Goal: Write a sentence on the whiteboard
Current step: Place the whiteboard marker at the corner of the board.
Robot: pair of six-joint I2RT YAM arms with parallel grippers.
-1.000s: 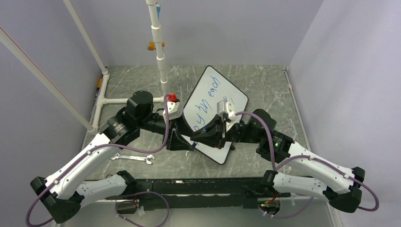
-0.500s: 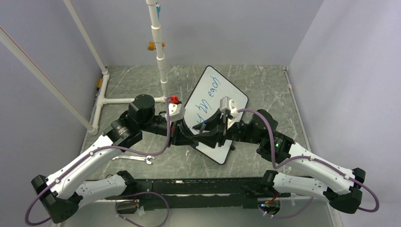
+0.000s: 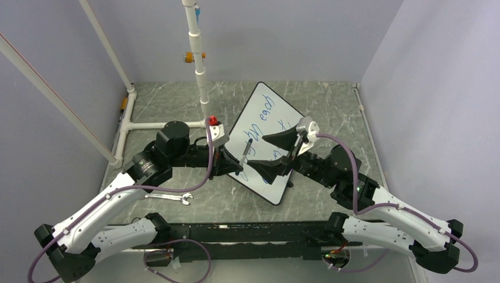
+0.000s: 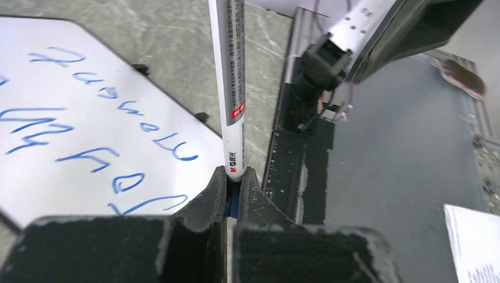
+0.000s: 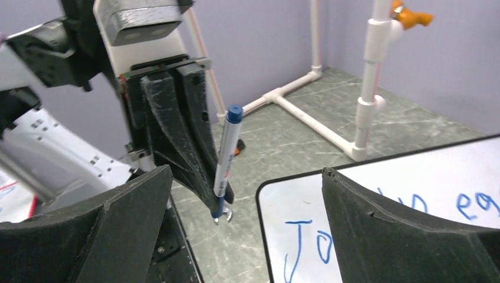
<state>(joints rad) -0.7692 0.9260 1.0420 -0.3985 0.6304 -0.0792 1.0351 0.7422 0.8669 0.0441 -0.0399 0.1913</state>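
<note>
— Grey marbled tabletop [image 3: 330, 100] is carrying the whiteboard [image 3: 293, 121], which is lying flat and slantwise between the two arms. What is changing?

— The right gripper [image 3: 276, 157] is backing away. A second ago it was sitting high over the board, close against the marker [image 4: 227, 65]. Now it is hanging further to the right, with its jaws spread wide and nothing between them.

— And the other arm?

— The left gripper [image 4: 231, 177] is clenching the marker by its lower end and holding it upright near the board's left edge, clear of the surface. A blue cap [image 5: 234, 113] is sitting on the top end, so no tip is showing.

— Is the writing done?

— The sentence [image 4: 118, 135] is showing in blue, slanted letters: "Joy in each", with "moment" on the second line. No stroke is looking half-made, though the top view is hiding part of it behind the arms.

— So what is that telling you?

— I am judging that the pen has just been capped and the right arm is letting go of that job. Writing seems finished, and probably only setting the marker down is remaining.
</note>
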